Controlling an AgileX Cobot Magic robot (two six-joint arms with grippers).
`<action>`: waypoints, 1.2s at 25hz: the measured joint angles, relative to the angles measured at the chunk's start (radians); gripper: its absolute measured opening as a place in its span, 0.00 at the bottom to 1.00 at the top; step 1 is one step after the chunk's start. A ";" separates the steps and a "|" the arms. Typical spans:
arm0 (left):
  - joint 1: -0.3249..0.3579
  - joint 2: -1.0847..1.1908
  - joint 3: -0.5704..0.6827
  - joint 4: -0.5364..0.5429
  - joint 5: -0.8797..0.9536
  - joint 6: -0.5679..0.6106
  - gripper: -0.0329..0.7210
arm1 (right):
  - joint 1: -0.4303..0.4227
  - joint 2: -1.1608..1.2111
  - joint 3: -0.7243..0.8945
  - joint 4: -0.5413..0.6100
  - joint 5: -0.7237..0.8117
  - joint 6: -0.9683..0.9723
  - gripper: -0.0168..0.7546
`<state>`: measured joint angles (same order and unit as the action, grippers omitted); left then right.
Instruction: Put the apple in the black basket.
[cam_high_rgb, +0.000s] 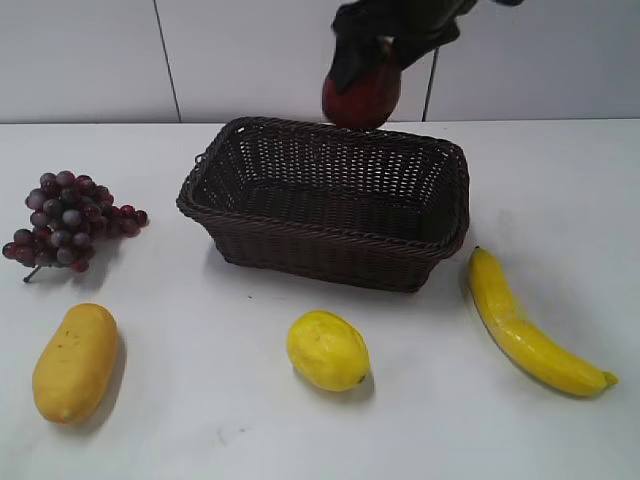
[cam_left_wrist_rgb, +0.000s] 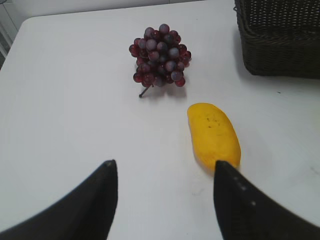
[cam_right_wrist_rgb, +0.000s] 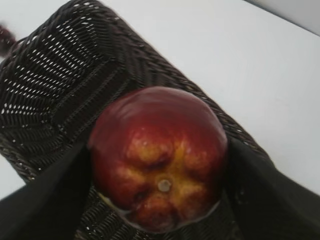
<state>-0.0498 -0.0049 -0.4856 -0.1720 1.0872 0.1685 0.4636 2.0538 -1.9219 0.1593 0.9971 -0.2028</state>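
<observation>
Exterior view: nearest the camera, a lemon (cam_high_rgb: 328, 350) lies in front of the black basket (cam_high_rgb: 330, 250), with a yellow mango-like fruit (cam_high_rgb: 75, 362) off to the basket's front-left and a banana (cam_high_rgb: 530, 330) to its right. The grape bunch (cam_high_rgb: 65, 218) lies left of the basket. The apple (cam_high_rgb: 360, 98) hangs in the air above the basket's far rim, clamped by the right gripper (cam_high_rgb: 372, 62). Step in hand, as I read it: carry phase, apple lifted and over the back edge, not yet released. Next move likely calls for coming forward toward the basket's middle, lowering, then parting the fingers.

Left wrist view: left gripper (cam_left_wrist_rgb: 165, 200) nearest, fingers spread apart, holding nothing, above bare table (cam_left_wrist_rgb: 60, 100). Mango-like fruit just past one fingertip; grapes beyond it; the basket's corner sits at the upper right, well apart from this gripper.

Right wrist view: apple fills the frame, pinched between the two dark fingers (cam_right_wrist_rgb: 45, 200). Dark red, glossy, lumpy end with an orange-yellow patch around the calyx facing the camera. Basket rim and woven floor sit directly below it.
</observation>
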 joint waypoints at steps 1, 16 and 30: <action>0.000 0.000 0.000 0.000 0.000 0.000 0.64 | 0.023 0.021 0.000 -0.019 -0.003 -0.001 0.79; 0.000 0.000 0.000 -0.001 0.000 0.000 0.64 | 0.068 0.229 0.000 -0.112 -0.030 -0.002 0.88; 0.000 0.000 0.000 -0.001 0.000 0.000 0.64 | 0.024 -0.057 0.000 -0.175 0.069 0.036 0.89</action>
<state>-0.0498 -0.0049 -0.4856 -0.1728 1.0872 0.1685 0.4877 1.9971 -1.9219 -0.0158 1.0658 -0.1672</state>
